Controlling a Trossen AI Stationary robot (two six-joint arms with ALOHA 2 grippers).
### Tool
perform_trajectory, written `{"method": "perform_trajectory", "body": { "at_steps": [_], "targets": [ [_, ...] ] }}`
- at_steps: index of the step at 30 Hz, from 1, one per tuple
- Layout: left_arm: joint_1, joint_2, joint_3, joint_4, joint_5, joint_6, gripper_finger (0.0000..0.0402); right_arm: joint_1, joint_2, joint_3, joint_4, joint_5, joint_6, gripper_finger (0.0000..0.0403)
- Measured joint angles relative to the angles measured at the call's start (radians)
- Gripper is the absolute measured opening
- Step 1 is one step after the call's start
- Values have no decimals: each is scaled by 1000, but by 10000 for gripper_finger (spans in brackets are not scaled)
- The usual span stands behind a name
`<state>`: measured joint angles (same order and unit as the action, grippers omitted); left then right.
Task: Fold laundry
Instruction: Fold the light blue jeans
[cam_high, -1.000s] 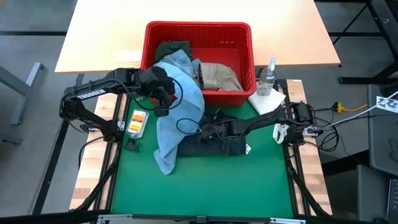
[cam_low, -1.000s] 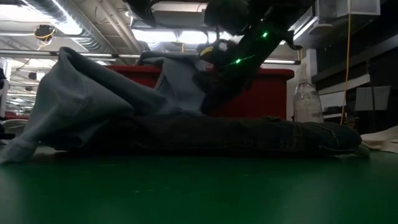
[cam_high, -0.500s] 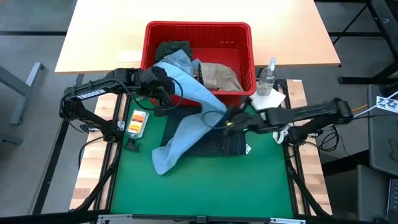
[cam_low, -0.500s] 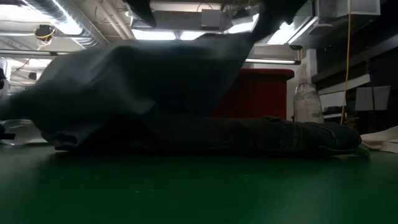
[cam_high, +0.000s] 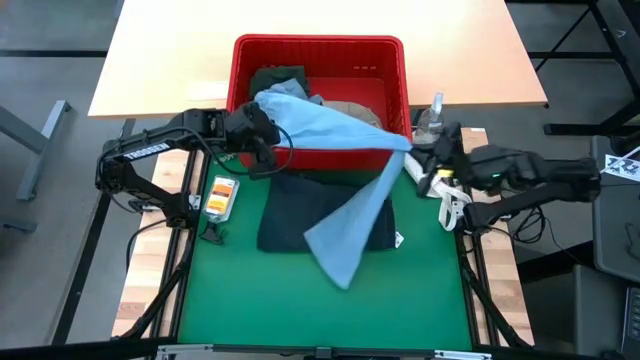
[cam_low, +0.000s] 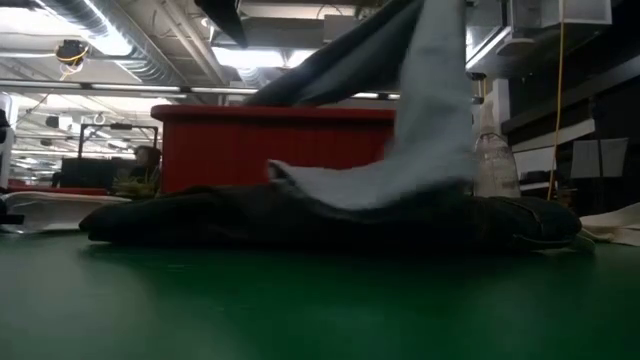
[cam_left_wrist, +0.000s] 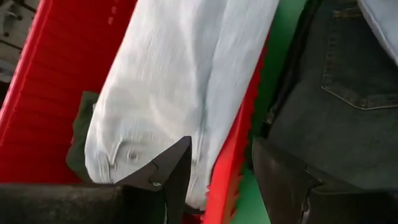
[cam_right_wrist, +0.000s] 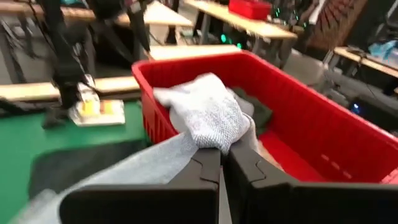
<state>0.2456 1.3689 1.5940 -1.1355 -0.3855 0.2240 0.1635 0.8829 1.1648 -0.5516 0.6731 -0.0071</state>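
- Basket (cam_high: 245, 60) of red plastic at the green mat's far edge, holding olive and khaki pieces.
- Dark navy jeans (cam_high: 290, 215) flat on the mat.
- Light blue denim (cam_high: 340, 135) stretched from the basket, its tail draping the jeans.
- Right gripper (cam_high: 412, 160) pinching that denim.
- Left gripper (cam_high: 262, 140), fingers spread, at the basket's near rim.

4 garments (cam_high: 335, 170); 1 red basket (cam_high: 320, 48); 1 bottle (cam_high: 434, 112); 2 grippers (cam_high: 262, 140).
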Motion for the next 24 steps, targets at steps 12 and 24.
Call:
{"method": "perform_trajectory", "body": {
  "at_steps": [12, 24],
  "targets": [
    [32, -1, -86, 60, 73, -5, 164, 0, -72, 0, 25, -29, -77, 3],
    [55, -1, -297, 338, -6, 75, 164, 0, -67, 0, 27, -64, -88, 4]
  ]
}}
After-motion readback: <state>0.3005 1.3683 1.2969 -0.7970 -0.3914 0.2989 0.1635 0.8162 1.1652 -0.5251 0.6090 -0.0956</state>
